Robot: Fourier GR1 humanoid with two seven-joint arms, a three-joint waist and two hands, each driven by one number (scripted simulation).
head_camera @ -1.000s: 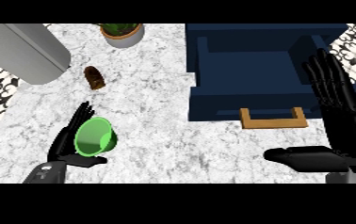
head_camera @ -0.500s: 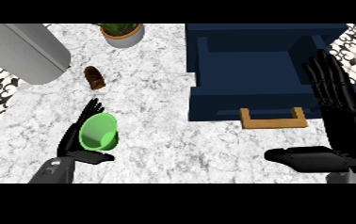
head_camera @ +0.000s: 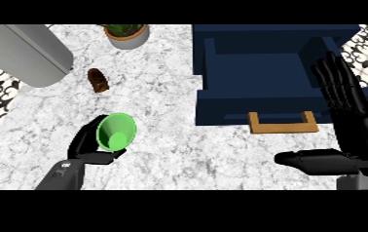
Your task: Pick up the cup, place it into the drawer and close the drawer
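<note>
A white and grey marbled tabletop point(head_camera: 165, 104) fills the view from above. At lower left, the left robot hand point(head_camera: 87, 148) has its black fingers curled around a bright green round cup point(head_camera: 116, 132), which is tilted so its open mouth faces the viewer. The cup is well apart from the open dark blue drawer point(head_camera: 266, 75) at upper right, whose front edge carries a tan wooden handle point(head_camera: 283, 123). Bare marble lies between the cup and the drawer front. At the right edge, the right robot hand point(head_camera: 343, 99) rests open with fingers straight and pointing up, overlapping the drawer's right side, thumb stretched out low. A small brown object point(head_camera: 98, 80) lies on the marble above the cup. A potted green plant point(head_camera: 127, 33) stands at the top edge, and a large grey cylinder point(head_camera: 32, 53) crosses the upper left corner.
</note>
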